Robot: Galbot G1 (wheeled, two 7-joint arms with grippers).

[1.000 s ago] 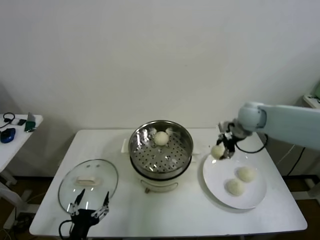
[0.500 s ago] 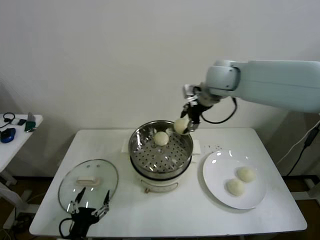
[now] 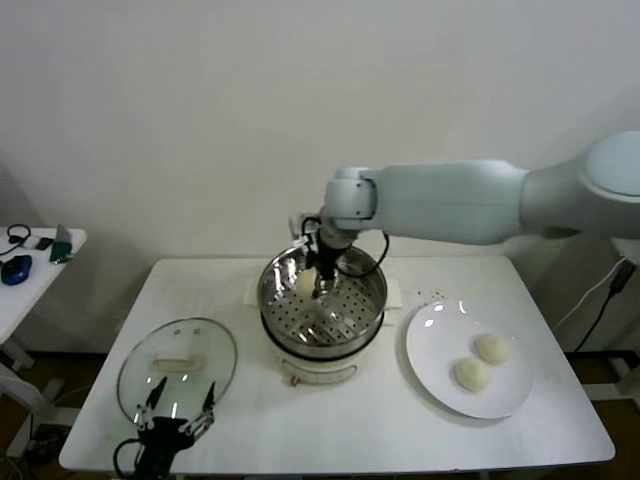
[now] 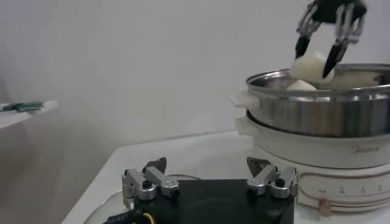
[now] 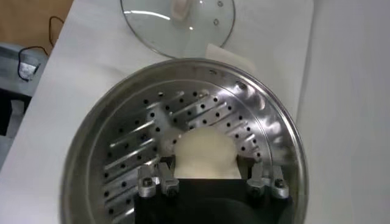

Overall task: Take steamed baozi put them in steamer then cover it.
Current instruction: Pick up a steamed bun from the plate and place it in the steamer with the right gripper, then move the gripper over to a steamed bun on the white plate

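Two buns on plate: we saw two buns (image 3: 482, 360) lying side by side on the white plate (image 3: 430, 375), to the right of the steamer.
Steamer: shiny steel pot (image 3: 322, 298) on its white base (image 3: 318, 368), mid-table (image 3: 380, 430); perforated tray visible inside.
Right gripper: we saw it (image 3: 318, 282) reaching down over the steamer from the long pale arm (image 3: 450, 203), fingers clamped on a bun.
Held bun: cream-white bun (image 5: 205, 152) sat between the right fingers, above the hole-dotted tray; from the left wrist view it (image 4: 311, 64) was at about rim height.
Second bun in pot: we made out another pale lump (image 4: 300, 86) just under the held one behind the rim; we could not tell its exact spot on the tray.
Lid: glass lid (image 3: 176, 370) with cream handle (image 3: 172, 362) lay flat on the table, left-front of the steamer, apart from it.
Left gripper: we saw it (image 3: 178, 420) low at the front table edge, just by the lid's near rim, fingers spread apart, holding nothing.
Side table: small white table (image 3: 30, 275) at far left with dark items (image 3: 15, 270) on it.
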